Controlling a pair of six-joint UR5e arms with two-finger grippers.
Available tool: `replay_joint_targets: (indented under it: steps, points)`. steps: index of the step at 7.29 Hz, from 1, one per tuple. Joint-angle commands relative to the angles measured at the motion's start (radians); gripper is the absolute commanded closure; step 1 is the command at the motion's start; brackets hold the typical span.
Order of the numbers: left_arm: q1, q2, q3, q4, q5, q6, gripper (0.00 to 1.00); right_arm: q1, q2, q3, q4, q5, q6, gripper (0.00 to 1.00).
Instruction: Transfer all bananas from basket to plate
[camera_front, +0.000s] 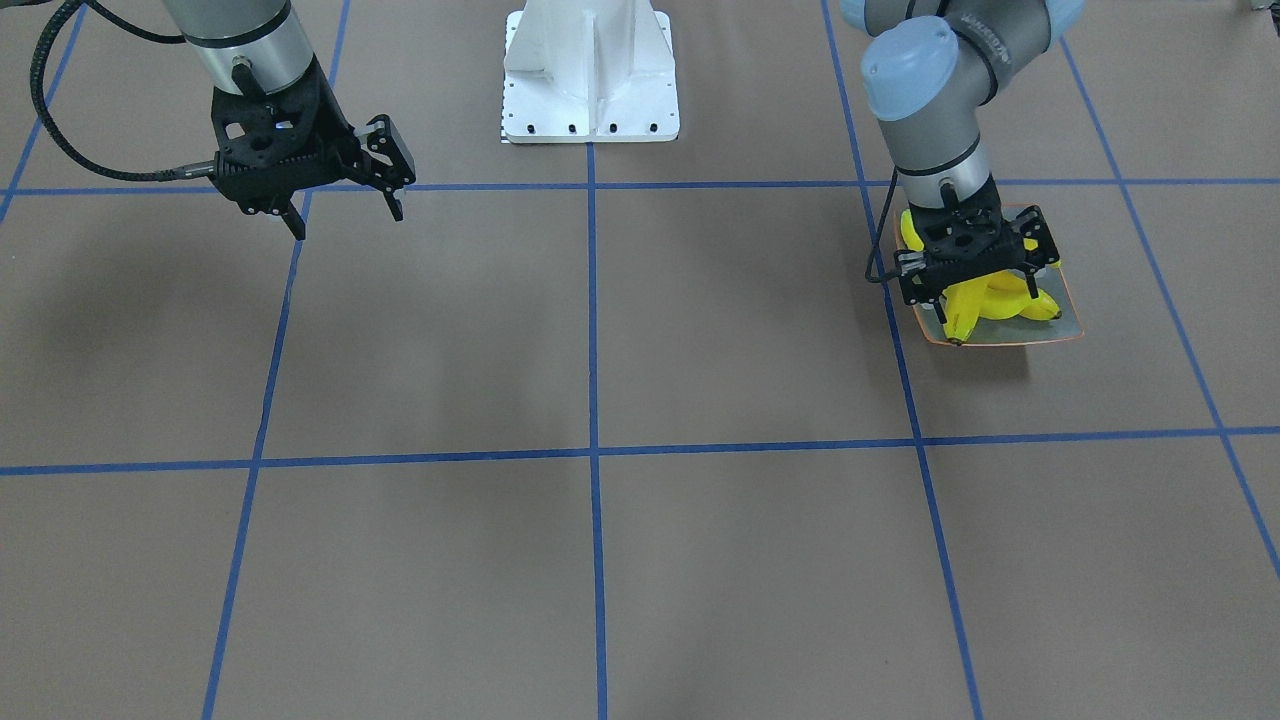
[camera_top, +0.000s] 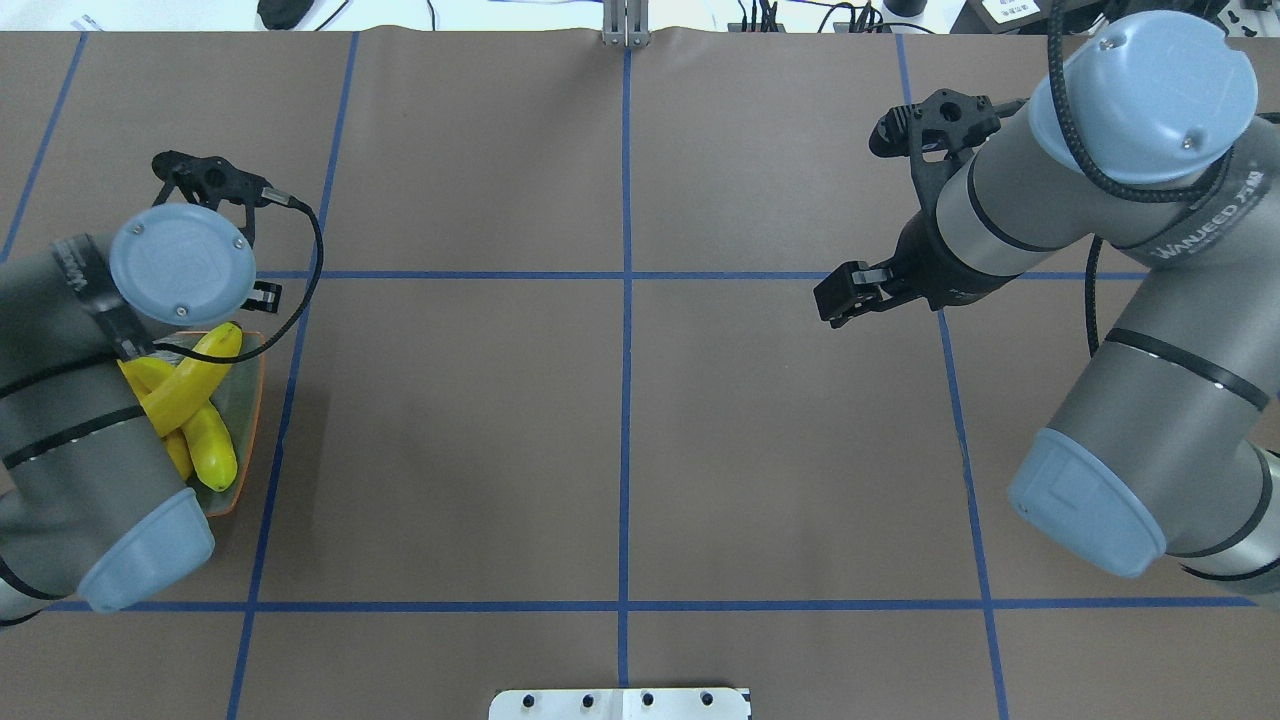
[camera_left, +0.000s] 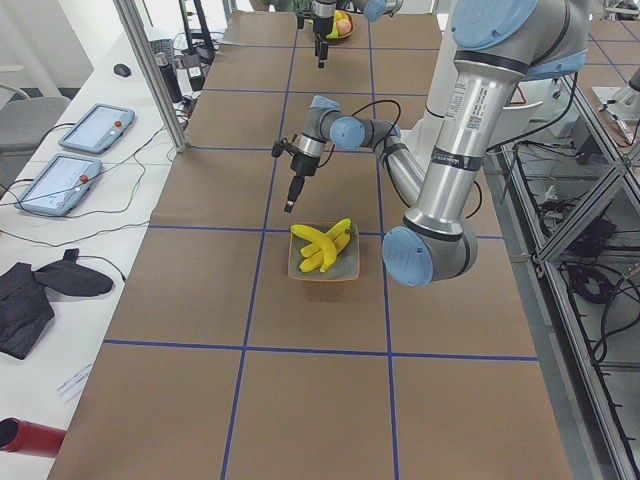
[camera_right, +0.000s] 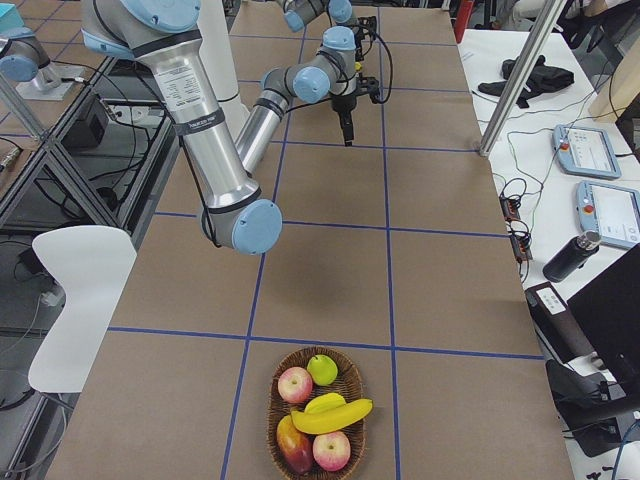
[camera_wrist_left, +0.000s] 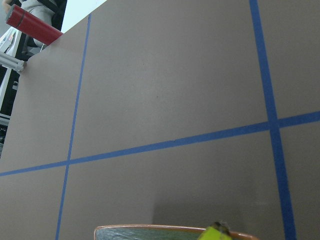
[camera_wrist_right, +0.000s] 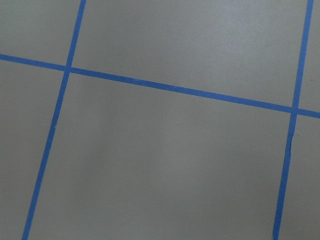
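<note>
- First, nearest in the exterior right view, the wicker basket (camera_right: 270, 415) sits at the robot's right end of the tabletop (camera_front: 700, 330). It holds red apples (camera_right: 294, 383), a green apple (camera_right: 321, 369) and at least one banana (camera_right: 335, 414). A yellow curve just behind that banana may be a second one, but I cannot be sure.
- Farther along, the right end effector (camera_front: 348, 222) hangs above bare tabletop, well apart from the basket, with its fingers spread and nothing between them.
- Farthest, at the robot's left end, the plate (camera_top: 245, 400) carries a crossed pile of bananas (camera_top: 190, 385), at least three by my count.
- The left end effector (camera_front: 970, 270) hangs just over that pile. Its jaws are apart.
- By my judgement the job is mostly done but not finished, since the basket's yellow fruit has yet to go across.
- Hidden or cut off:
  - The left arm covers part of the plate in the overhead view, so the count is unsure.
  - The left wrist view catches only a sliver of the plate's rim and a banana tip (camera_wrist_left: 216, 231).
  - The basket lies outside the overhead and front-facing views, and the exterior right view clips its near edge.
</note>
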Motion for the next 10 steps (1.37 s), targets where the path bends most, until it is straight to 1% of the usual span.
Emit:
replay_joint_targets:
  steps: [1,2,3,5,6,7,8,9,10]
  points:
    - [-0.117,-0.066,-0.017,-0.014,-0.224,0.027,0.0,0.054,-0.07,0.029,-0.004,0.01,-0.068,0.01]
    - [-0.147,-0.07,-0.023,-0.06,-0.291,0.028,0.0,0.105,-0.125,0.034,-0.007,0.013,-0.167,0.01]
    - [-0.159,-0.07,-0.022,-0.062,-0.307,0.084,0.0,0.161,-0.194,0.035,-0.01,0.032,-0.281,0.01]
    - [-0.162,-0.067,-0.022,-0.06,-0.319,0.096,0.0,0.38,-0.358,0.025,-0.012,0.105,-0.631,0.01]
    - [-0.162,-0.063,-0.019,-0.062,-0.319,0.094,0.0,0.524,-0.404,-0.03,-0.014,0.189,-0.806,0.01]
    - [-0.162,-0.062,-0.012,-0.065,-0.319,0.093,0.0,0.692,-0.481,-0.095,-0.007,0.29,-0.961,0.01]
    - [-0.162,-0.062,-0.006,-0.071,-0.321,0.09,0.0,0.837,-0.484,-0.22,-0.012,0.344,-1.156,0.01]
    - [-0.161,-0.063,-0.002,-0.073,-0.321,0.084,0.0,0.917,-0.468,-0.347,-0.009,0.369,-1.284,0.01]
    - [-0.159,-0.066,-0.002,-0.073,-0.319,0.082,0.0,0.965,-0.443,-0.447,-0.006,0.371,-1.317,0.01]
